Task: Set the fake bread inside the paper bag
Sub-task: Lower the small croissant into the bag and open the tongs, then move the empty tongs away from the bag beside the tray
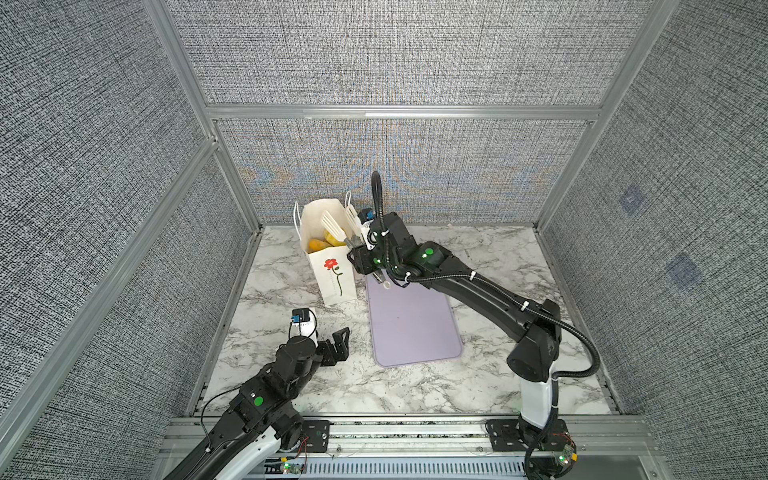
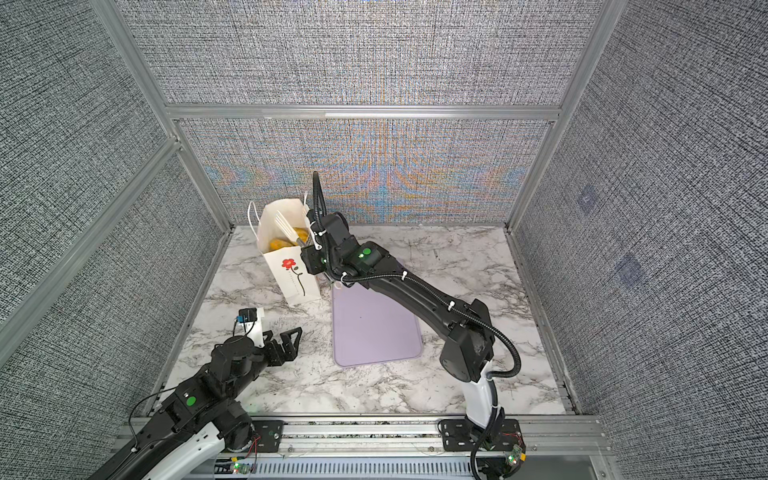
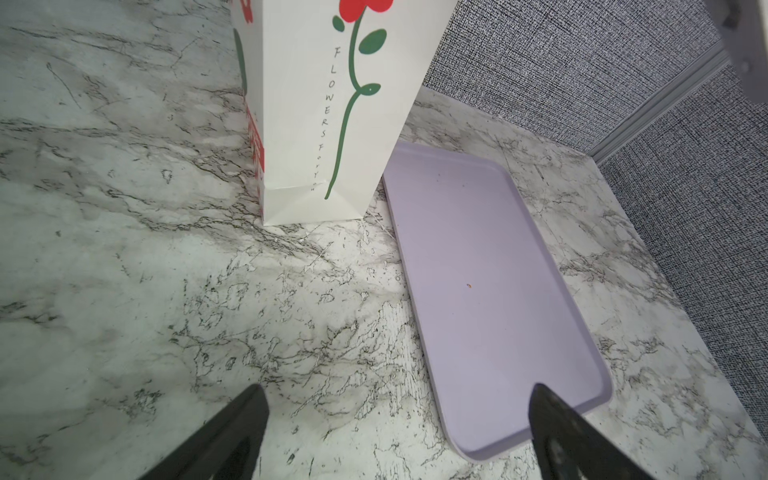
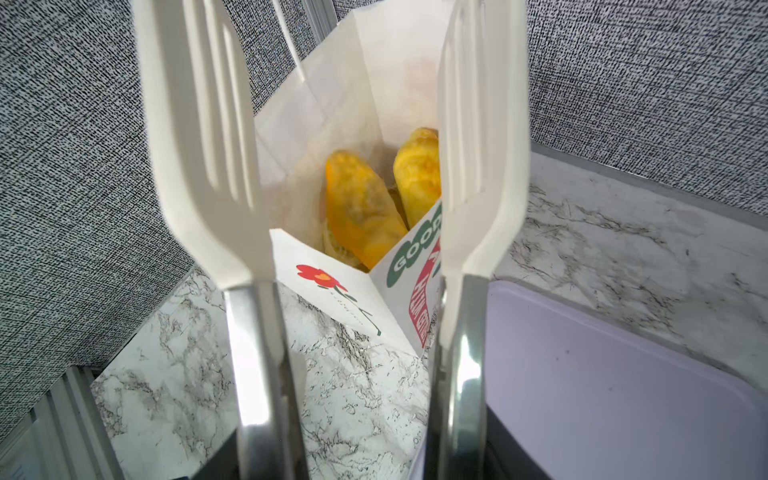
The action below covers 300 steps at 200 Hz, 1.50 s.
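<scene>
Scanning big to small. Worktop (image 1: 415,395): marble, no loose bread on it that we can see. Lavender tray (image 1: 411,328) sits centre in both top views and is bare. Paper bag (image 1: 332,274) stands upright just beside the tray's upper-left corner, mouth open.

Right arm (image 1: 478,286) reaches across to the bag. Left arm (image 1: 266,395) sits lower left, well apart from it. Left claw (image 1: 338,347) is wide open, holding nothing. Right claw (image 1: 358,249) grips a pair of white slotted tongs (image 4: 199,145), just right of the bag's rim. The tong blades are spread with nothing between them. One hangs over the mouth, the other is at the right rim; we can't tell if that one is inside or outside the wall.

Fake bread (image 4: 361,208): at least two golden pieces inside the bag, standing on end and leaning, long axes roughly up-down, below the blades.

We judge the drop done and loading near finished. Next move should be a straight lift along the bag's tall axis. A sideways pull risks snagging the rim or a cord handle (image 1: 296,216) and tipping the bag.
</scene>
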Each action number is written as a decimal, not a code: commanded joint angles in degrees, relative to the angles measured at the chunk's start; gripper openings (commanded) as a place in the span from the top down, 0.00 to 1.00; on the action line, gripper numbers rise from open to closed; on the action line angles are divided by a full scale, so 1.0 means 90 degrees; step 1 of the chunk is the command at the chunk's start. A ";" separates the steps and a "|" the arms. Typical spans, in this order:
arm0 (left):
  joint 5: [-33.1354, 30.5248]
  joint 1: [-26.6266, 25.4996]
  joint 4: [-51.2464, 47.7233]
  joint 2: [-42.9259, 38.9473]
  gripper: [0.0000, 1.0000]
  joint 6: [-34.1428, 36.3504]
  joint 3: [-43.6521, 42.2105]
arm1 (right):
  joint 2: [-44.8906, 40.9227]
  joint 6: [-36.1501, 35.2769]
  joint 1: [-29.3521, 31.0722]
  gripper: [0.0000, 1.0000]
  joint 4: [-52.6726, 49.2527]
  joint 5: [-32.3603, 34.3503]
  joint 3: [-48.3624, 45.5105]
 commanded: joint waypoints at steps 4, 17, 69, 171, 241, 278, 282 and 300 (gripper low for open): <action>0.0019 0.0004 0.0053 0.0019 0.01 0.0004 0.0010 | -0.0240 -0.0099 0.0004 0.43 0.0137 0.0080 -0.0164; -0.0026 -0.0003 -0.0029 0.0000 0.01 0.0004 0.0046 | -0.0495 -0.0200 0.0039 0.43 0.0173 0.0089 -0.0404; -0.0096 0.0004 -0.0062 -0.0112 0.01 -0.0029 0.0012 | -0.2300 -0.0817 0.0044 0.43 0.0401 0.1302 -0.2526; -0.0185 0.0004 0.0198 0.0283 0.01 -0.0013 0.0052 | -0.4831 0.0116 -0.1683 0.43 0.0936 0.3168 -0.7370; -0.0201 0.0004 0.0179 0.0301 0.01 -0.0033 0.0027 | -0.4161 0.0614 -0.2740 0.44 0.2049 0.2000 -0.8577; -0.0194 0.0003 0.0174 0.0254 0.01 -0.0063 -0.0036 | -0.3349 0.0736 -0.2932 0.43 0.2075 0.1627 -0.8353; -0.0192 0.0004 0.0165 0.0246 0.01 -0.0058 -0.0036 | -0.3264 0.0746 -0.2947 0.43 0.2058 0.1621 -0.8319; -0.0218 0.0003 0.0121 0.0205 0.01 -0.0061 -0.0037 | -0.2967 0.0749 -0.2961 0.41 0.2004 0.1515 -0.8201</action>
